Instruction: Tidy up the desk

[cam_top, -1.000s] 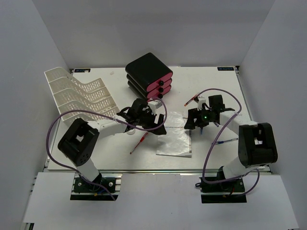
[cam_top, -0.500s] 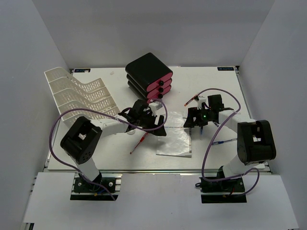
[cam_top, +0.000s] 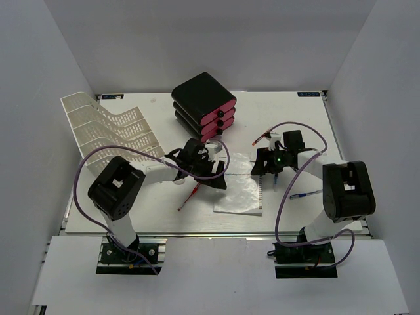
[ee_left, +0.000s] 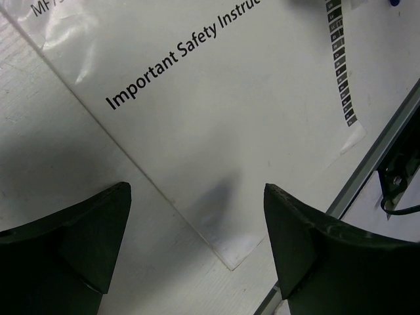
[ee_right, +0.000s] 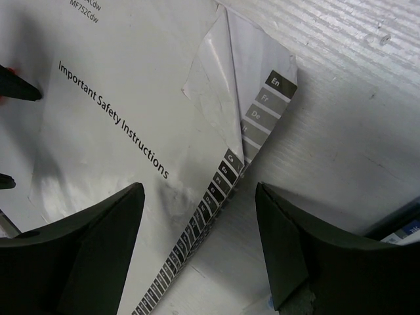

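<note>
The desk (cam_top: pixel 131 210) is a white tabletop with a metal rail along its front. A white booklet (cam_top: pixel 239 195) titled "Important Safety Instructions" lies at its front centre. My left gripper (cam_top: pixel 220 178) is open over the booklet's left side. In the left wrist view the gripper (ee_left: pixel 197 243) is above a corner of the booklet (ee_left: pixel 230 98), holding nothing. My right gripper (cam_top: pixel 262 169) is open at the booklet's upper right. In the right wrist view the gripper (ee_right: pixel 200 243) straddles the tabbed edge of the booklet (ee_right: pixel 131 85), whose top page corner curls up.
A white mesh paper tray (cam_top: pixel 108 128) stands at the left. A black-and-pink drawer unit (cam_top: pixel 203 105) is at the back centre. A red pen (cam_top: pixel 190 195) lies left of the booklet, a blue pen (cam_top: pixel 305 195) right of it, another red pen (cam_top: pixel 261 138) behind the right gripper.
The left arm's elbow has swung a little to the right and its gripper has edged toward the booklet. The right gripper has barely moved. The left stays open; the right is closing.
</note>
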{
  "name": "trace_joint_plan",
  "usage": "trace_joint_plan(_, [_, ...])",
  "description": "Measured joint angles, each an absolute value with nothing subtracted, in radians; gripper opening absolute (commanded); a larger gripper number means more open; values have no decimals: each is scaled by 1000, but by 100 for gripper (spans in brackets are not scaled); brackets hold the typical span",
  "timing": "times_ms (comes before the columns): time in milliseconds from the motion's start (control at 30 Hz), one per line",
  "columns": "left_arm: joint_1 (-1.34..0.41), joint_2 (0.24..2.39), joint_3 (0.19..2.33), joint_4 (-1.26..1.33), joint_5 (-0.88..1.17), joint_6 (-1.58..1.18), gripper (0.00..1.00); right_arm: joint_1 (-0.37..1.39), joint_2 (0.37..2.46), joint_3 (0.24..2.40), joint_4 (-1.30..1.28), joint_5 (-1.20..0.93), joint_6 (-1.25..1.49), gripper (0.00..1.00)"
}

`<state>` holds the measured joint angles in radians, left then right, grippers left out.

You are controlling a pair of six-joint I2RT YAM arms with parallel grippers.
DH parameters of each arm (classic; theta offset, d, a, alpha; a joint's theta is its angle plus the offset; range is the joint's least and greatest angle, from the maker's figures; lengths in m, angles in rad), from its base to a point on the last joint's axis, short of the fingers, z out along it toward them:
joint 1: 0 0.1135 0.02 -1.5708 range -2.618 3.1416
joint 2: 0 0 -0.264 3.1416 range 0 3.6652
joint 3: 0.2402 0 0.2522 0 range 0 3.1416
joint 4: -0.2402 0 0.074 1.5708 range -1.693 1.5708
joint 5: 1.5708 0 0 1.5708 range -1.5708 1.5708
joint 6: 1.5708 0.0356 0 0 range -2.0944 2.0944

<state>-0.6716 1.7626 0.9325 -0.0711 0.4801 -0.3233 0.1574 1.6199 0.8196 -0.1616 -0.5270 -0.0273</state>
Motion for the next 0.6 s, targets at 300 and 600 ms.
trace_joint_plan(300, [-679,1793,960,-73,521,-323,90,158,1644,820,-151,-577,-28,69])
trace_joint_plan(600, [-678,1821,982,-75,579,-320,89,158,1657,821,-154,-616,-37,58])
